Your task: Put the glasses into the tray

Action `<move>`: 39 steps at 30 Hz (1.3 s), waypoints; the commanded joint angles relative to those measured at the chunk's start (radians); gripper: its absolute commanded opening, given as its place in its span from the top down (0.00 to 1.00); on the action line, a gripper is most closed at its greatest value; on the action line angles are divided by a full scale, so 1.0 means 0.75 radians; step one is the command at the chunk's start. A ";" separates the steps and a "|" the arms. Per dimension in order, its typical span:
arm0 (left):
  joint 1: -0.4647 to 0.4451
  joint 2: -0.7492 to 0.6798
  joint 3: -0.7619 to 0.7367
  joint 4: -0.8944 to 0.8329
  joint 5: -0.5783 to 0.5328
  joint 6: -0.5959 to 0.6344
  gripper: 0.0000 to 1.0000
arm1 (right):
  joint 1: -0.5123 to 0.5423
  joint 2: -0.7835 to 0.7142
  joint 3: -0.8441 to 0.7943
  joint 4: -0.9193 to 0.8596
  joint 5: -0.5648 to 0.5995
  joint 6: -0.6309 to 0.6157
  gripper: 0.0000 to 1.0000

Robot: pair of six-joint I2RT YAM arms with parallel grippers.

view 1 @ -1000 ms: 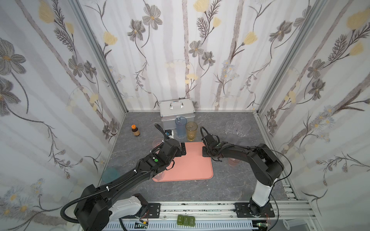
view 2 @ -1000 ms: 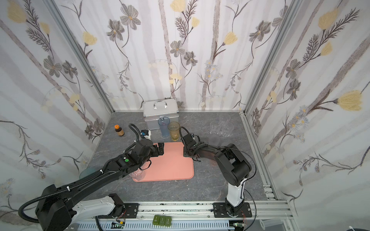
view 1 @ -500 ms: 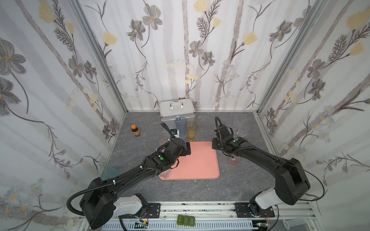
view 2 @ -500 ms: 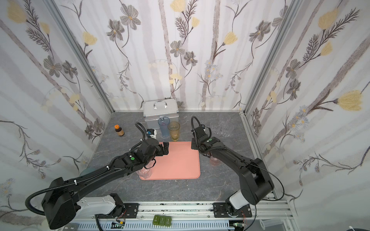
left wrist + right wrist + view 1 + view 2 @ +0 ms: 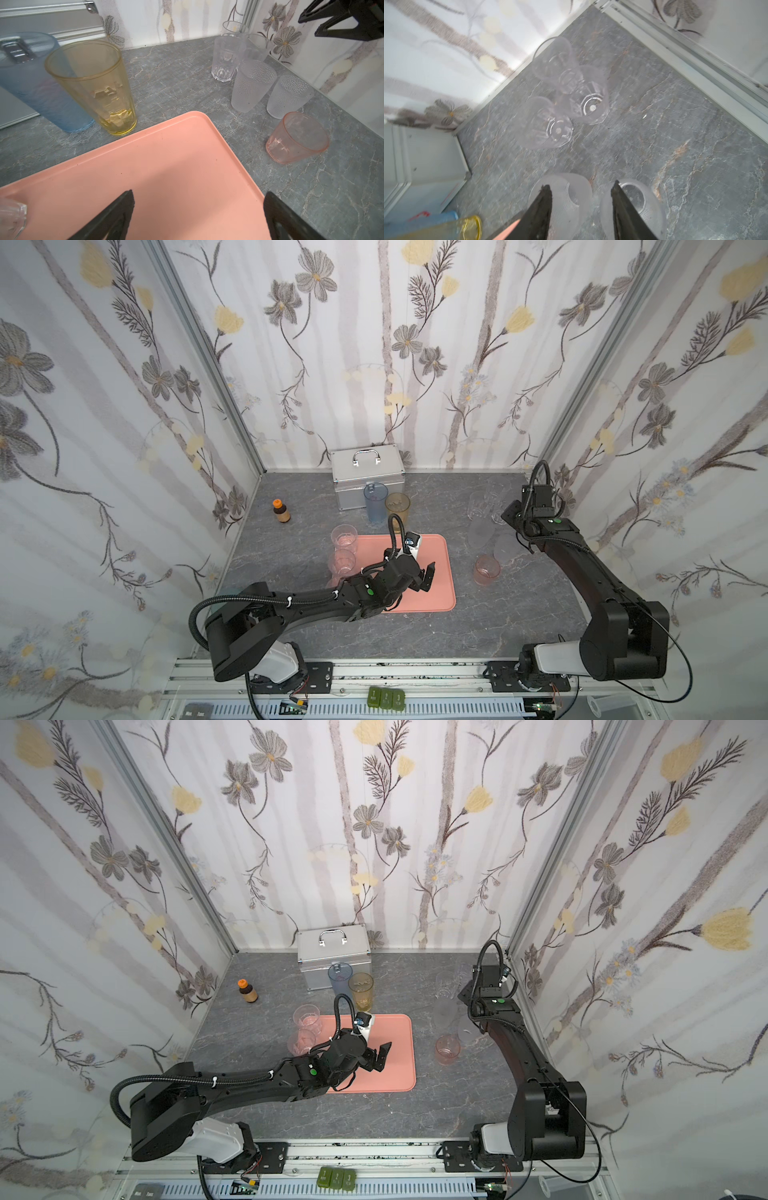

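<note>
Nearest us, the left gripper [image 5: 198, 194] hangs over the flat salmon-pink plastic tray [image 5: 437, 545], jaws spread as wide as they go, holding nothing. The tray's middle and right half lie bare. Two short pinkish see-through tumblers [image 5: 344, 538] stand at its left edge. We cannot tell whether they sit inside the rim.

Right of the tray, on the grey stone-pattern tabletop [image 5: 415, 635], a short pink tumbler [image 5: 486, 570] stands upright, apart from the rim. Just beyond it stand two frosted dimpled tumblers [image 5: 252, 85], side by side and close together, both upright.

The right gripper [image 5: 581, 184] hovers above that pair, jaws parted partway, nothing between them.

Key relation: in the right wrist view one fingertip [image 5: 544, 197] sits over one frosted mouth and the other over the neighbour's rim. The jaw gap therefore lies over the seam between the two glasses, not around either. Their long axes run vertical, and the wrist camera looks down into them.

We judge the right arm the nearer by far, since the left is well apart, across the tray. We judge a sideways shift is needed before descent, or else a finger may land on a rim and tip a glass.

Farther back, three clear faceted tumblers [image 5: 550, 124] cluster near the far corner. Behind the tray stand a tall amber tumbler [image 5: 397, 506] and a tall blue one [image 5: 375, 502], in front of a silver metal case [image 5: 368, 466].
</note>
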 commanded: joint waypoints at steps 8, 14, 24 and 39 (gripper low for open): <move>-0.001 0.023 -0.018 0.092 -0.091 0.131 0.00 | -0.148 0.343 0.133 0.193 -0.228 0.128 0.53; 0.001 0.031 -0.031 0.092 -0.113 0.125 0.00 | -0.170 0.467 0.179 0.239 -0.266 0.136 0.55; 0.023 -0.052 -0.069 0.090 -0.213 0.184 0.00 | -0.191 0.535 0.150 0.273 -0.300 0.108 0.69; 0.214 -0.378 -0.192 0.065 -0.187 0.155 0.00 | -0.154 0.189 -0.056 0.213 -0.204 0.019 1.00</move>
